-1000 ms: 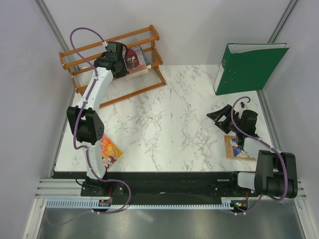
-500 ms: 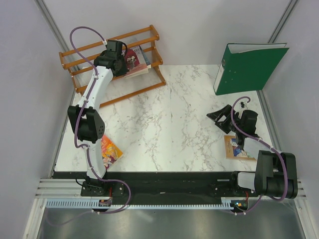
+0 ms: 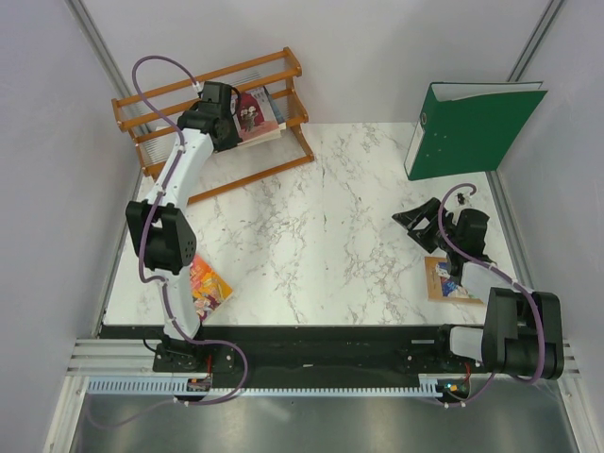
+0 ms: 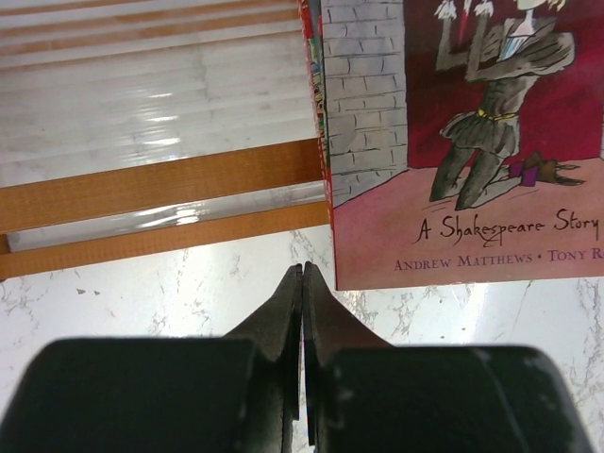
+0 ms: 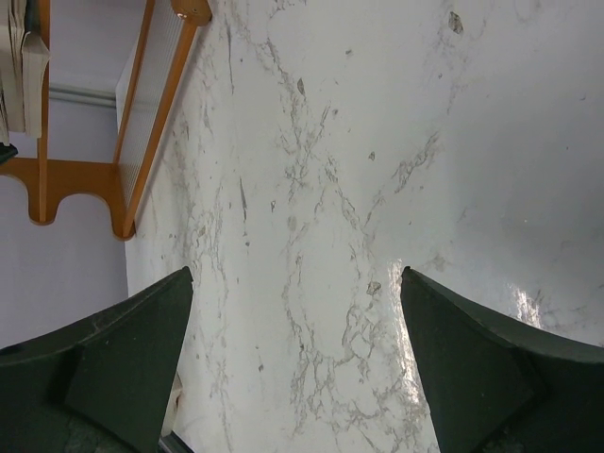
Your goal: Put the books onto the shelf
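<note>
Books on shelf, left gripper closed

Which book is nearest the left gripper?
The pink-maroon Shakespeare book on the shelf, by the left gripper; the yellow book and orange-brown book lie on the table.

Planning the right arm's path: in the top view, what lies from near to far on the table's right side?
book → right pincer → binder

left arm stretched forward, left end effector closed, right arm folded back, right end effector spread wide
</note>
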